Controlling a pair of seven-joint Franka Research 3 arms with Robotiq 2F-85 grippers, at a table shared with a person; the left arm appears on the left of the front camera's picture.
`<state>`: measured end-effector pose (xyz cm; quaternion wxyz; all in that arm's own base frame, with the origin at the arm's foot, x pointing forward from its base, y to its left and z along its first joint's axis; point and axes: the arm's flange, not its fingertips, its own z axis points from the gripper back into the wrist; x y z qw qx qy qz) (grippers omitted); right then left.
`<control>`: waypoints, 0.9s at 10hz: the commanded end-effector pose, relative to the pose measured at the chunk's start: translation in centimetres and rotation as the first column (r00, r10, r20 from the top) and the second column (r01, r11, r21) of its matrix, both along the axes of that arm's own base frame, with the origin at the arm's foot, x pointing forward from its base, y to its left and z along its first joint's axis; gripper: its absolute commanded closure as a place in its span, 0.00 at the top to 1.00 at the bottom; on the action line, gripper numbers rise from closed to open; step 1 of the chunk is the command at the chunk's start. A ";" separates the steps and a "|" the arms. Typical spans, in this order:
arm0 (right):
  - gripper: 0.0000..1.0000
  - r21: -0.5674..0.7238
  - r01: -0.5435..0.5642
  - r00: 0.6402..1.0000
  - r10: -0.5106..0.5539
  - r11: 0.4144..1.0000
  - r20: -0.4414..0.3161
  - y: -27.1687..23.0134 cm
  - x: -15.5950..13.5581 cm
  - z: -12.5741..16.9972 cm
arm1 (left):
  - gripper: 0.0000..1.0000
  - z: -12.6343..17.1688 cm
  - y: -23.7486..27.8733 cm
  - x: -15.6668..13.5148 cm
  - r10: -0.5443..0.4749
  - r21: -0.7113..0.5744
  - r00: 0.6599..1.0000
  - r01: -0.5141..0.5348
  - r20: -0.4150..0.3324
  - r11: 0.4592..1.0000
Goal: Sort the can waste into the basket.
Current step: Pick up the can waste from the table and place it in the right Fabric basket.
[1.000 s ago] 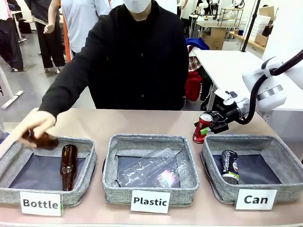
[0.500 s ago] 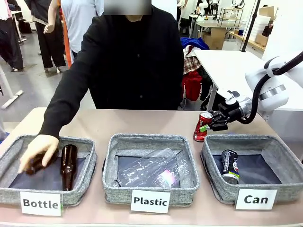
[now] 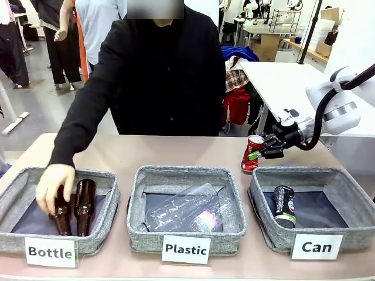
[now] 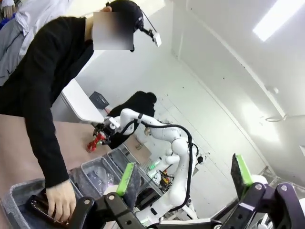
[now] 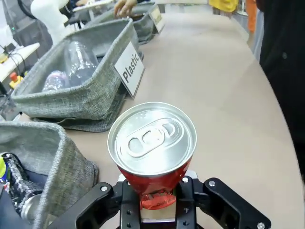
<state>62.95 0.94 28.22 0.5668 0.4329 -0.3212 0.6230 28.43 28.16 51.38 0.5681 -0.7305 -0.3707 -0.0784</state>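
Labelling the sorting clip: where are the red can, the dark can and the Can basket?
red can [image 3: 253, 154]: front view, its side wall.
dark can [image 3: 284, 205]: front view, its body.
Can basket [image 3: 317, 246]: front view, its white label.

Red can [image 5: 151, 143] base hidden inside right gripper [image 5: 157, 200]; dark can [image 5: 16, 183] cut by frame edge.

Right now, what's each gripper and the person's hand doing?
Left gripper: open, holding nothing.
Right gripper: shut on the red can.
Person's hand: on a brown bottle in the Bottle bin.
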 end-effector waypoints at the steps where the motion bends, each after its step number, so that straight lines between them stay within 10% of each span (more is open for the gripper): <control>1: 0.00 -0.020 0.061 0.998 -0.061 0.998 0.018 -0.9 -2.8 5.7 | 1.00 0.9 -3.0 0.8 -0.098 0.043 0.995 0.099 -0.025 0.994; 7: 0.00 -0.556 0.080 0.997 -0.060 0.827 0.054 -0.1 -21.6 18.6 | 1.00 -1.9 -24.1 -2.1 -0.503 0.318 0.851 0.523 -0.150 0.791; 9: 0.00 -0.722 -0.002 1.000 0.010 0.692 0.008 1.5 -27.2 19.6 | 1.00 -4.2 -27.5 -0.7 -0.412 0.446 0.906 0.409 -0.097 0.796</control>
